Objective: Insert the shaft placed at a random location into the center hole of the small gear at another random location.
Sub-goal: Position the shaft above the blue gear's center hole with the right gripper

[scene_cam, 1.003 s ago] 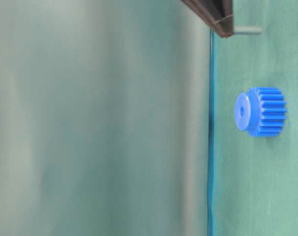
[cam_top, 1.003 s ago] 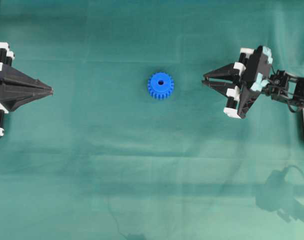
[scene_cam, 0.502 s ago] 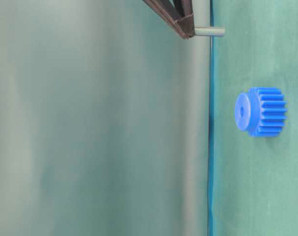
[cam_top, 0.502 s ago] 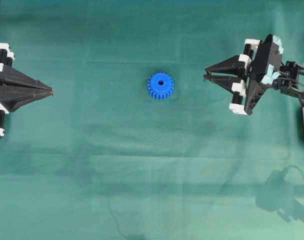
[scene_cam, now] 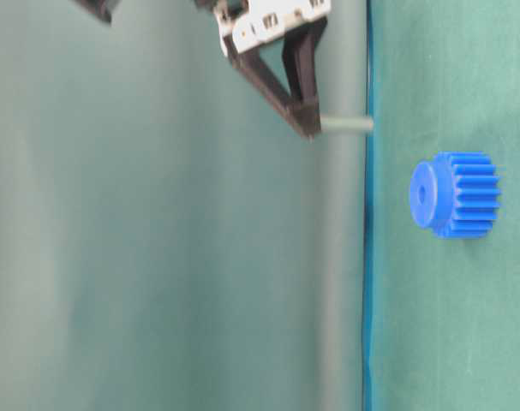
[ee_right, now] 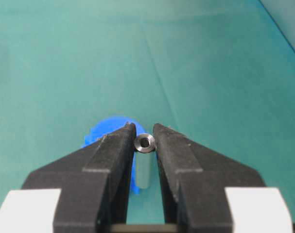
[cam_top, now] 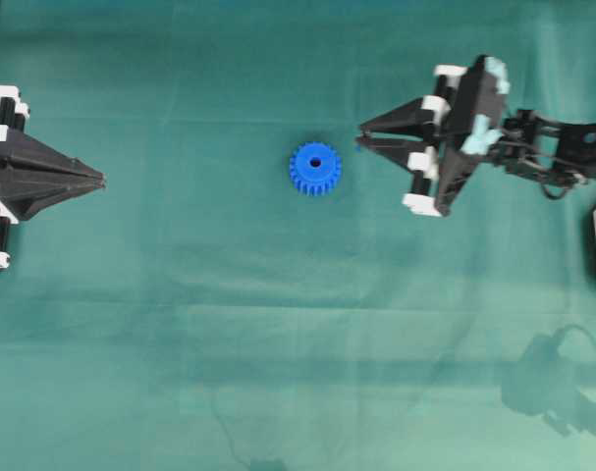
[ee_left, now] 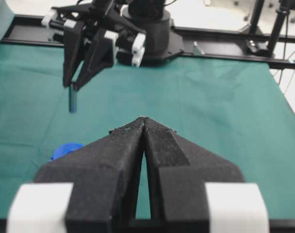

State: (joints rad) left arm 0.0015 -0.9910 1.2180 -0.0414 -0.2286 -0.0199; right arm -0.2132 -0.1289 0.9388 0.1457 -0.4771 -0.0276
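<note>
Right gripper (ee_right: 144, 133) pinches tiny grey metal shaft (ee_right: 144, 165), mid-frame right above bright blue plastic toothed gear (cam_top: 315, 169). Left gripper (ee_left: 145, 121) closed, frame's left edge.

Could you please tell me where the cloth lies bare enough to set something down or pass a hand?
Bare cloth lies along the whole near side, along the far side, and between the left gripper and the gear. It is tight only right of the gear, where the right gripper carries the pin.
</note>
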